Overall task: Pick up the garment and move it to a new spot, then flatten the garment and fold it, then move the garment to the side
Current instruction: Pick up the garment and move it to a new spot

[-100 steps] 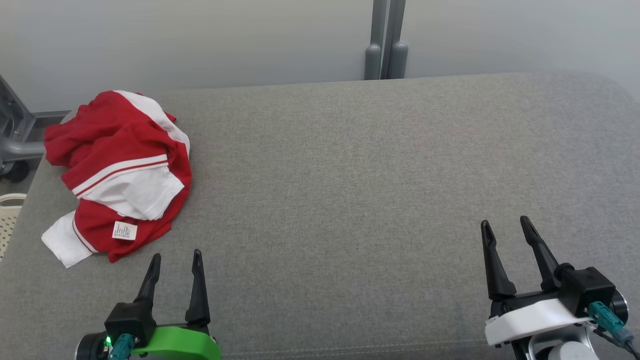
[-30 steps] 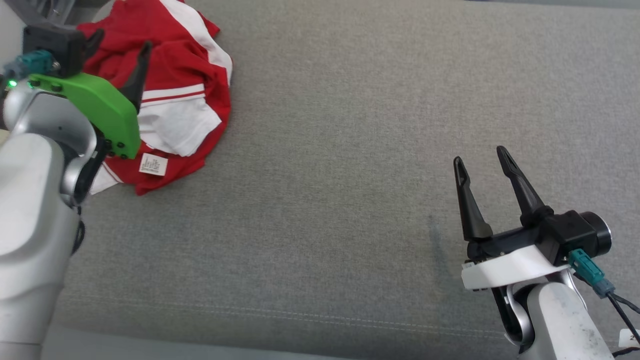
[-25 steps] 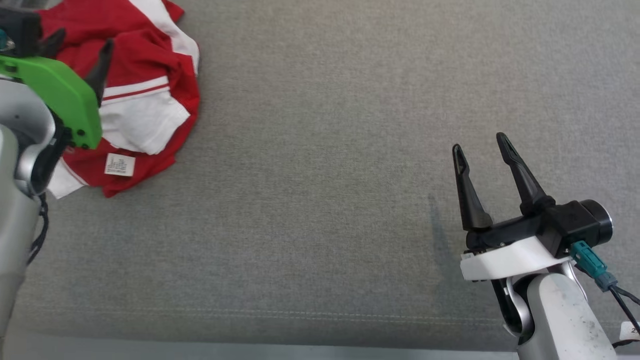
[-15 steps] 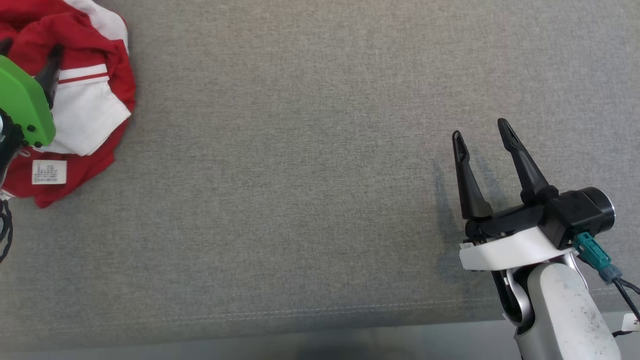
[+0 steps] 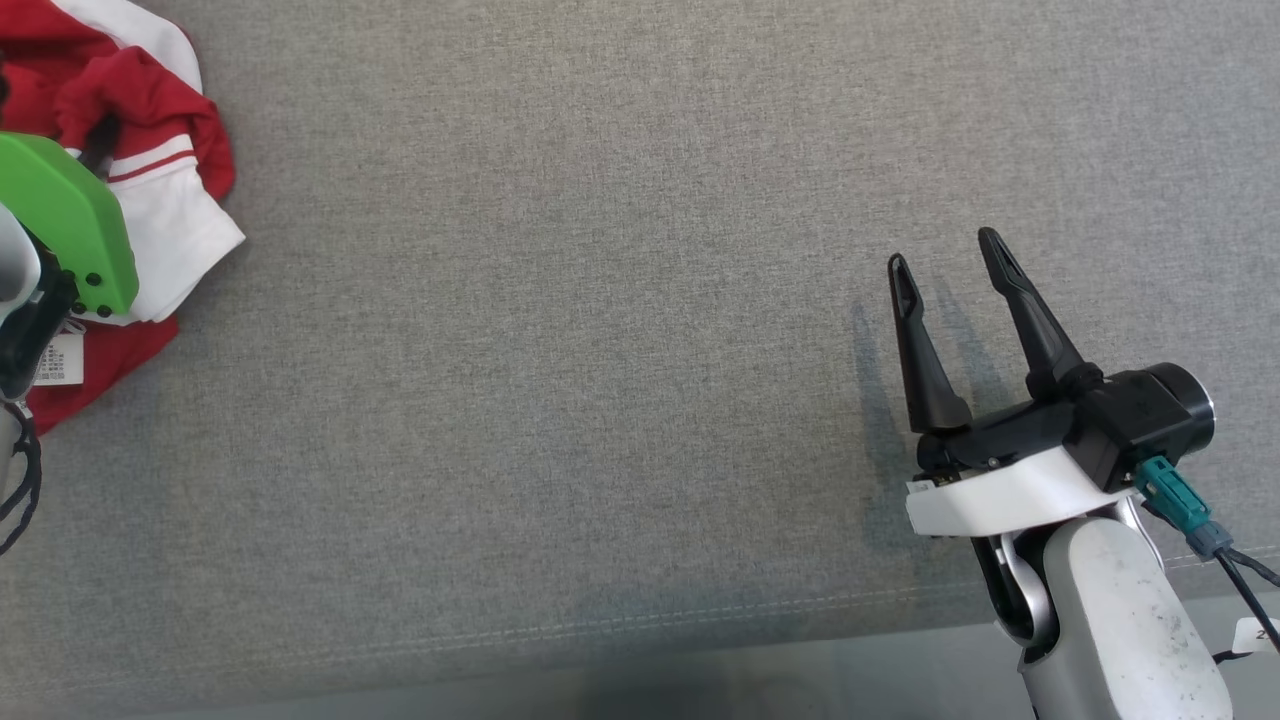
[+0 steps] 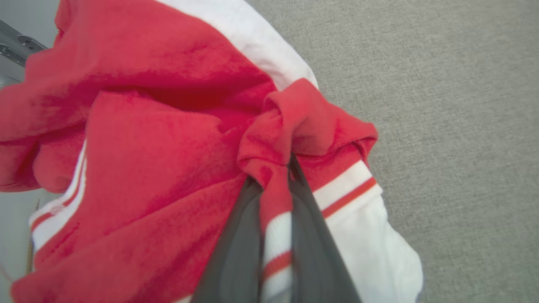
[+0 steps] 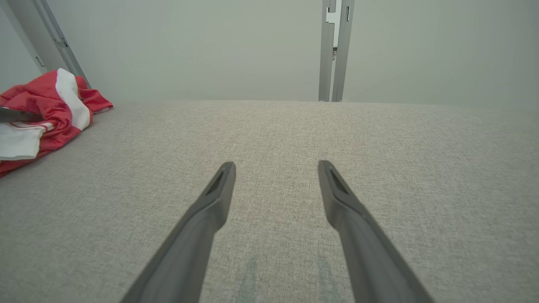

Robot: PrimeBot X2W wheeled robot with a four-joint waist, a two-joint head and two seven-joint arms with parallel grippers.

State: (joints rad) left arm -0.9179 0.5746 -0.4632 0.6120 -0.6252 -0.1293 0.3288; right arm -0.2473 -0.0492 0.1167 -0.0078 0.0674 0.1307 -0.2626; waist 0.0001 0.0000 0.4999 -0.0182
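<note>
The left gripper (image 6: 273,172) is pinching a raised fold of the red-and-white garment (image 6: 147,147). Its two dark fingers (image 6: 236,252) are nearly closed, with a strip of red and white cloth running down between them. In the head view, its green housing (image 5: 60,220) is sitting over the garment at about 9 o'clock in the frame. The crumpled cloth is spreading from there up toward 10 o'clock, and a white care label (image 5: 62,360) is showing just below the housing. The garment is lying at the far left end of the gray upholstered surface (image 5: 600,350).

The right gripper (image 5: 945,252) is holding nothing. Its fingers (image 5: 920,360) are standing wide apart and pointing toward roughly 11 o'clock, over bare upholstery at about 3 o'clock in the head view. They are casting faint shadows beside themselves. Behind them, the white housing (image 5: 1000,490) is joining the pale forearm. From the right wrist view, the garment is lying well apart at 10 o'clock, and a gray post (image 7: 337,50) is rising at 12 o'clock beyond the surface.
</note>
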